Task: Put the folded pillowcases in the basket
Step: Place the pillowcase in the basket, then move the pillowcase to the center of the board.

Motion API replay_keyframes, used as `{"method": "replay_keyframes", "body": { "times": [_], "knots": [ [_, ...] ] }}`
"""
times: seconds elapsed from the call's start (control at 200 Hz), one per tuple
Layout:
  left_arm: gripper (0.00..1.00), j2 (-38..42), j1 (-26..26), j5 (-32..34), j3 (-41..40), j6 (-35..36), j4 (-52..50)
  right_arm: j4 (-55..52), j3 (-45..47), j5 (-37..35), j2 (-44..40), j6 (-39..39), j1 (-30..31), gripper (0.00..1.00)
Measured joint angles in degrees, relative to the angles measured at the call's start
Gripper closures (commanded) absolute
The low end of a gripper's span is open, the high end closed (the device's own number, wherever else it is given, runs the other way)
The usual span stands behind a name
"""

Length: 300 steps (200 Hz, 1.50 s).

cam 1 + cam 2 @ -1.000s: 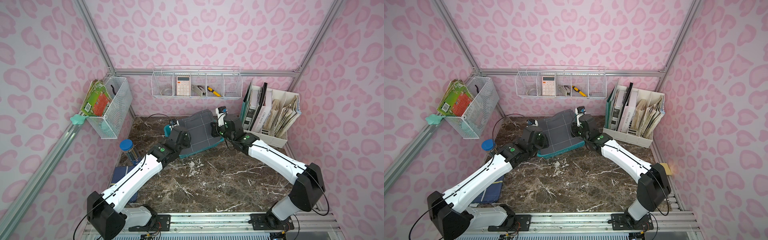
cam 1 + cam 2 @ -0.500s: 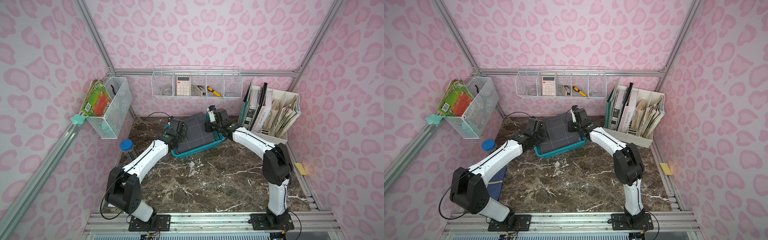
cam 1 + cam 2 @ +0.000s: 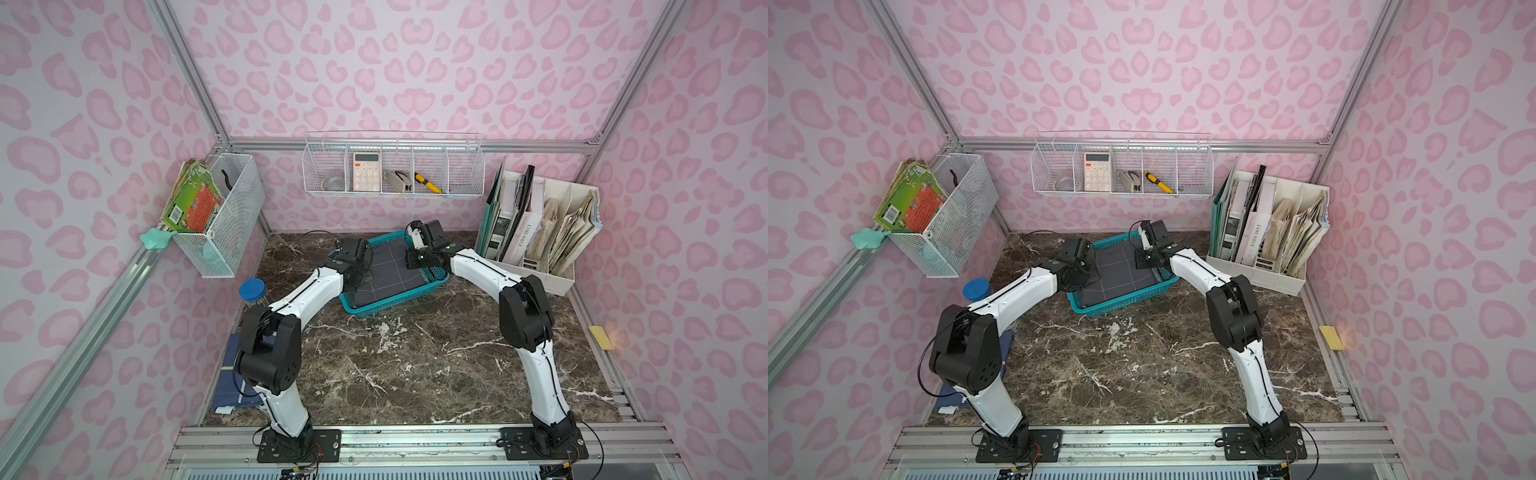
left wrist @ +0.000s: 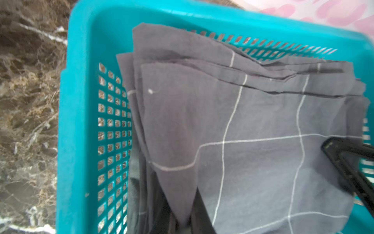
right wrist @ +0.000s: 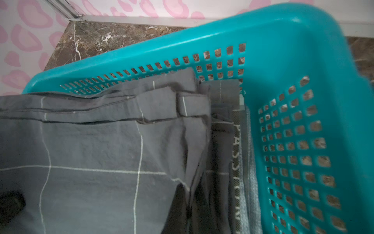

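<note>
While the grey checked pillowcase sits inside the teal basket, your left claw is clamped on a corner of it. Your right claw is closed tight on the opposite edge. A white file rack stands just beside the basket, near your right arm.

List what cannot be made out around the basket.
- Basket floor: every view, covered by the pillowcase.
- Left end effector tips: left wrist view, buried in the pillowcase fold, cut by the frame edge.
- Lettering beneath the pillowcase: right wrist view, partly covered and cropped.
- Calculator keys: top views, too small.
</note>
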State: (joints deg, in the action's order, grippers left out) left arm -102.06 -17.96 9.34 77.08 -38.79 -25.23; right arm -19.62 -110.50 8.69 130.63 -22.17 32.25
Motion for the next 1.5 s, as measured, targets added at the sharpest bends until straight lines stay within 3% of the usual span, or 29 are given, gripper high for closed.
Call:
{"method": "replay_keyframes", "body": {
  "times": [0.085,0.195,0.27,0.35,0.5,0.765,0.94,1.12,1.195,1.3,1.5],
  "knots": [
    [0.60,-0.3,0.1,0.8,0.0,-0.8,-1.0,-0.7,-0.4,-0.2,0.4,-0.1,0.0,0.71],
    [0.46,0.2,0.4,2.2,0.3,-1.6,-3.4,-1.9,-0.5,-1.9,0.1,-0.1,-0.4,0.50],
    [0.42,1.6,0.4,2.3,1.1,-1.8,-5.3,-2.4,-0.2,-2.6,-1.0,-0.2,-0.4,0.36],
    [0.41,4.4,0.3,2.3,1.4,-2.6,-5.8,-2.3,1.1,-3.9,-3.4,-0.1,-0.1,0.30],
    [0.36,10.6,-0.5,2.3,-0.4,-3.0,-7.1,-1.2,6.6,-5.6,-10.6,0.2,1.7,0.21],
    [0.15,22.8,-7.0,3.4,-7.8,-3.2,-10.6,6.8,26.3,-10.4,-30.6,0.8,5.6,0.13],
    [0.12,32.8,-12.1,6.3,-13.7,-4.6,-15.1,12.9,42.5,-12.9,-43.0,-1.2,6.3,0.11],
    [0.08,42.7,-13.1,9.3,-19.8,-8.9,-22.4,17.7,54.5,-13.7,-51.6,-4.2,7.6,0.08],
    [0.02,46.6,-13.1,11.8,-23.5,-10.4,-24.7,18.6,57.6,-14.6,-53.6,-5.0,8.5,0.06],
    [0.01,50.3,-11.6,14.8,-27.7,-12.8,-28.1,19.4,61.4,-15.1,-56.2,-6.3,9.8,0.04],
    [0.01,52.1,-2.6,17.9,-29.6,-15.1,-30.7,19.8,65.2,-16.4,-60.0,-8.3,11.7,0.01]
  ]
}}
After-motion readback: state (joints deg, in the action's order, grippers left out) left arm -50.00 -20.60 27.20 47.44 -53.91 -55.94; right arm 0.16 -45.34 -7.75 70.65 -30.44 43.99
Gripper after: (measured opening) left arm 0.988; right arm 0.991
